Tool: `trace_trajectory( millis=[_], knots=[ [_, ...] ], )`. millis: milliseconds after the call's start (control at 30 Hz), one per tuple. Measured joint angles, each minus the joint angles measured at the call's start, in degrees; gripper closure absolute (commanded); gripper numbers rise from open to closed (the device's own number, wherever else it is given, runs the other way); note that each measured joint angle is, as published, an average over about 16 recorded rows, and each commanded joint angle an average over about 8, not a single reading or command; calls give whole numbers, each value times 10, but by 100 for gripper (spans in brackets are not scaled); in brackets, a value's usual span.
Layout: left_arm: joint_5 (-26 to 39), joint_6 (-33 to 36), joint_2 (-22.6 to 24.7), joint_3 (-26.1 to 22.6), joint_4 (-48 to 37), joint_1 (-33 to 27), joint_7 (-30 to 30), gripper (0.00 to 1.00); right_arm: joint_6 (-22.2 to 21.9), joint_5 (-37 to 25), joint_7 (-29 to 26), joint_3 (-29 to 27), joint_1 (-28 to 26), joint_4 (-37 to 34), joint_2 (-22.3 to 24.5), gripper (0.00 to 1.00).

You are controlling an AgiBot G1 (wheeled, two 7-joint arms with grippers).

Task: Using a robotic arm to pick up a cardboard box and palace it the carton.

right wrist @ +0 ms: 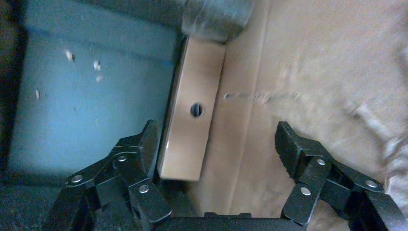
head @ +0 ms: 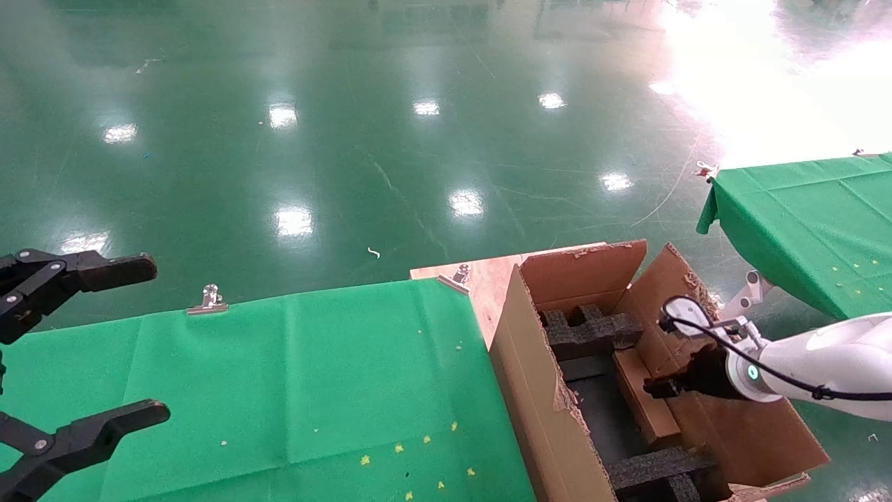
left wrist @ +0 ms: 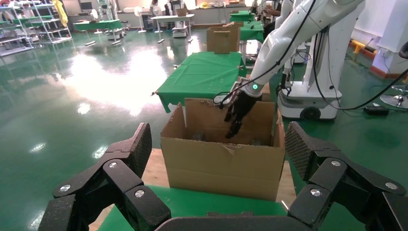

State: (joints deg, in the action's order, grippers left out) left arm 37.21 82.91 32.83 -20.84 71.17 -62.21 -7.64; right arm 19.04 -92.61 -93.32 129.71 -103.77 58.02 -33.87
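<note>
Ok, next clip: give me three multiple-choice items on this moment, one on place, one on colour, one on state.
1. Where is the small box?
A. on the table
B. inside the carton, against its right wall
C. on the floor

2. What colour is the cloth on the table?
A. green
B. red
C. white

3. How is the right gripper?
A. shut on the box
B. open above the box
C. out of view

Answers:
1 B: the head view shows it standing on edge in the carton between the black foam blocks.
2 A: the cloth is green.
3 B: the right wrist view shows the fingers spread, nothing held.
</note>
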Motion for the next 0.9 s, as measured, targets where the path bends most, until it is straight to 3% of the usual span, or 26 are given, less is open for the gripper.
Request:
trace_trajectory(
  millis=[267, 500, 900],
  knots=[
    [0, 0, 0, 0, 0, 0, 0, 0, -16, -8, 2, -24, -60, 33, 13, 0],
    [0, 0, 0, 0, 0, 0, 0, 0, -36, -2, 6, -55, -124, 102, 34, 0],
    [0, 0, 0, 0, 0, 0, 0, 0, -47, 78, 38, -112, -181, 205, 50, 0]
  ],
)
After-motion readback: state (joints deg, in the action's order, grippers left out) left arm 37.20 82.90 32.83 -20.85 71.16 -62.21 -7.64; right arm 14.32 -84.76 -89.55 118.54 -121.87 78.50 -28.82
